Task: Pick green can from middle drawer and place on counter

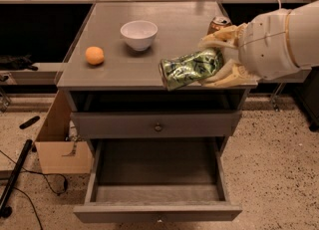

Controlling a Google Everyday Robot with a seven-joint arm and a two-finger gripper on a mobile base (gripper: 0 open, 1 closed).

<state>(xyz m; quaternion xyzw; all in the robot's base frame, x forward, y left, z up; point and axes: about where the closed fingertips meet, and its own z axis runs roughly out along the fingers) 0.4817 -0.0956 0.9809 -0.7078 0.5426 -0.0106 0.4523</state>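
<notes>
My gripper point(212, 63) is shut on the green can point(189, 68), which lies sideways in its pale fingers point(222, 36), silver end toward the left. The can is held over the front right part of the grey counter point(124, 69), by its front edge. Whether it touches the top I cannot tell. The middle drawer point(157, 176) stands pulled open below, its dark inside bare. The white arm comes in from the right.
On the counter stand a white bowl point(139, 34), an orange point(94, 55) at the left, and a gold-orange can point(218, 24) partly hidden behind my gripper. The upper drawer with a round knob point(158, 127) is shut. A cardboard box point(57, 144) sits on the floor at the left.
</notes>
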